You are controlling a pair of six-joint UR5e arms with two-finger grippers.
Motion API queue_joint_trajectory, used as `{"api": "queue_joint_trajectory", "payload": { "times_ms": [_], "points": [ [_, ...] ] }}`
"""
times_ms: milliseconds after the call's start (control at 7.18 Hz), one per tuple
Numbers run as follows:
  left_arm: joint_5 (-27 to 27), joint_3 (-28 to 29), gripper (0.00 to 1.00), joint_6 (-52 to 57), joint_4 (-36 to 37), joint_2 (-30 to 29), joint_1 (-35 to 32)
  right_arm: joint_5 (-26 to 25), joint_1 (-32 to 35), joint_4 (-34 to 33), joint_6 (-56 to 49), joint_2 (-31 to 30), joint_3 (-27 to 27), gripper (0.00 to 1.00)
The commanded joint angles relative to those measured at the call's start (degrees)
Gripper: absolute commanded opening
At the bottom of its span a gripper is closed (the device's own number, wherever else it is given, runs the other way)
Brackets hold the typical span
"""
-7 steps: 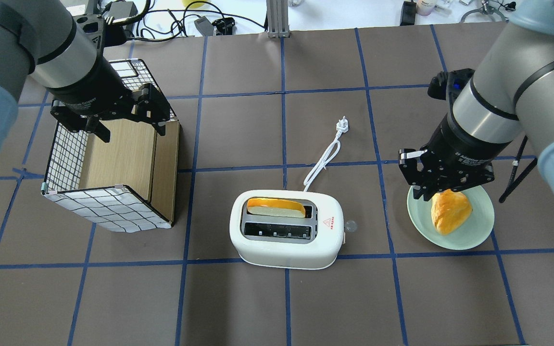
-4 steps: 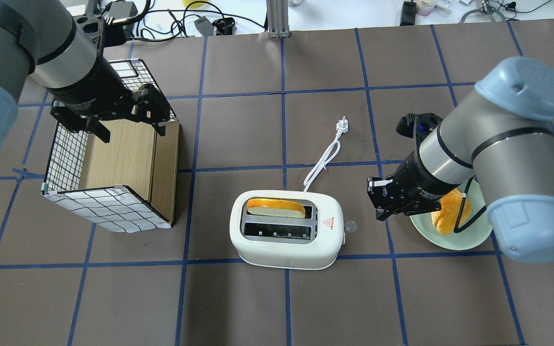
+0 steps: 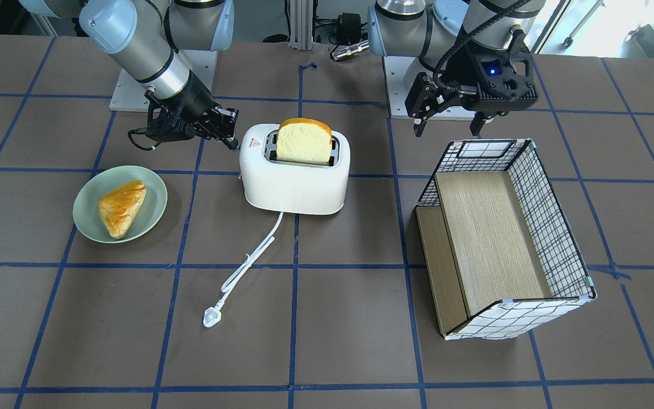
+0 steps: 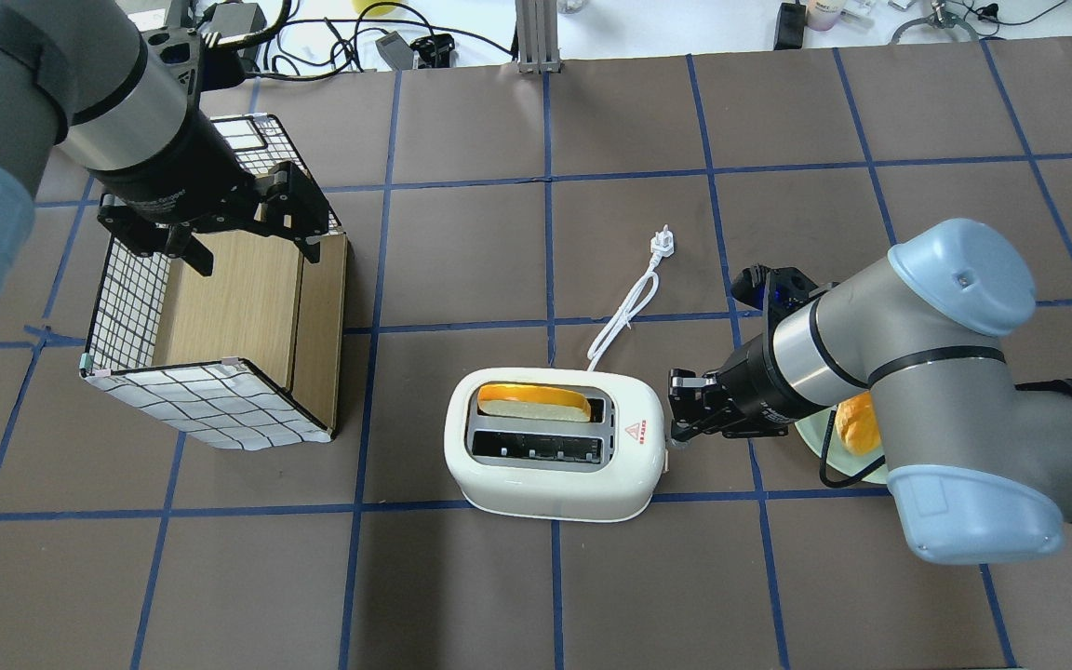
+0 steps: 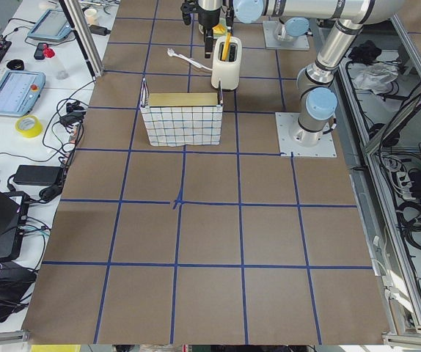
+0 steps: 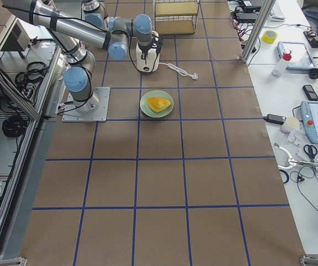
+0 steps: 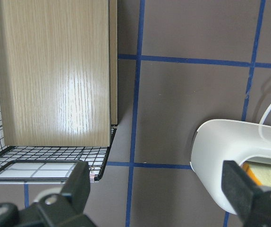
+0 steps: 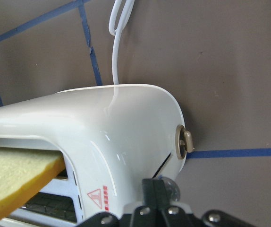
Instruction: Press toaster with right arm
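A: Toaster location?

B: Toaster sits upright mid-bench. A bread slice stands in the slot farther from the robot. Cord trails away with the plug lying loose.

A: Right arm?

B: Right arm is reached in low. The right pincer is at the toaster's end face, pinched narrow and holding nothing. In the wrist view the tips are just over the lever knob. Can't tell if they touch it.

A: Left one?

B: Left pincer is spread wide and empty, hanging above the basket, well apart from the toaster.

A: Step?

B: My read is lined up for the push-down, lever not yet down since the bread stands tall.

A: Risks?

B: The knob is small and rounded, so narrow tips coming in at a slant could slide off it. Any push with a sideways part could skid or tip the toaster, which looks like light plastic with nothing bracing it. Also the forearm hangs over the plate with the pastry, and its loose cable loops right by the rim. A deeper drop could snag or nudge the plate.
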Motion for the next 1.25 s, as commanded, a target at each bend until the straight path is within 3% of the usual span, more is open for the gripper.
{"api": "queue_joint_trajectory", "payload": {
  "times_ms": [0, 1114],
  "points": [
    [0.0, 0.0, 1.00, 0.0, 0.0, 0.0, 0.0, 0.7, 0.0, -1.3, 0.2, 0.1, 0.2, 0.00],
    [0.0, 0.0, 1.00, 0.0, -0.1, 0.0, 0.0, -0.6, 0.1, 0.1, 0.3, 1.8, 0.4, 0.00]
  ]
}}
